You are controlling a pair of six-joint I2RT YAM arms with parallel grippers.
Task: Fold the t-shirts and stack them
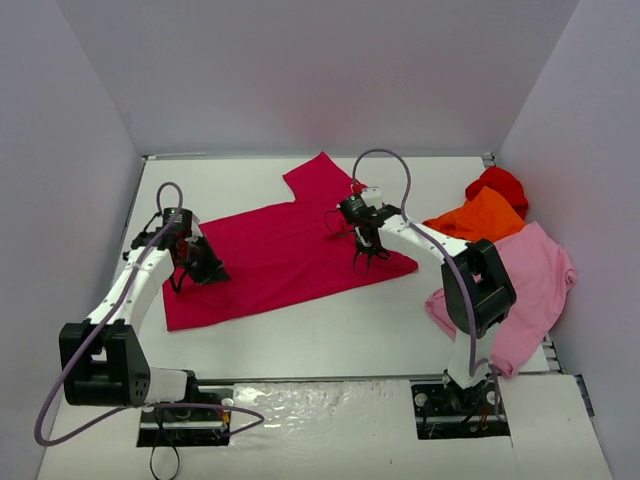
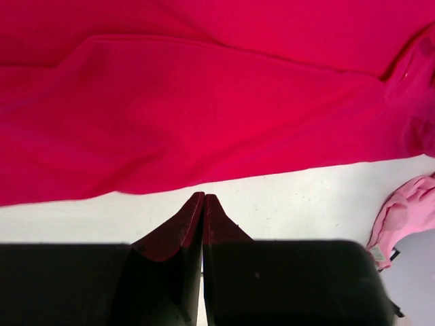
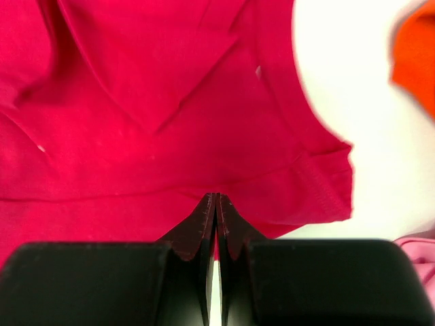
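Raspberry-red t-shirt (image 1: 290, 250) flat on table (image 1: 330, 335); left fingers (image 2: 178, 234) closed at its edge, right fingers (image 3: 196, 231) closed over it; grip unclear.

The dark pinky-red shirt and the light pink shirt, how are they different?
The raspberry-red shirt is a deep, strong colour; the pale pink shirt is light. The raspberry-red shirt lies spread out in the middle of the table; the pale pink shirt is bunched up at the right side. The pale pink shirt touches an orange shirt; the raspberry-red shirt lies apart from it. Both are soft cloth shirts.
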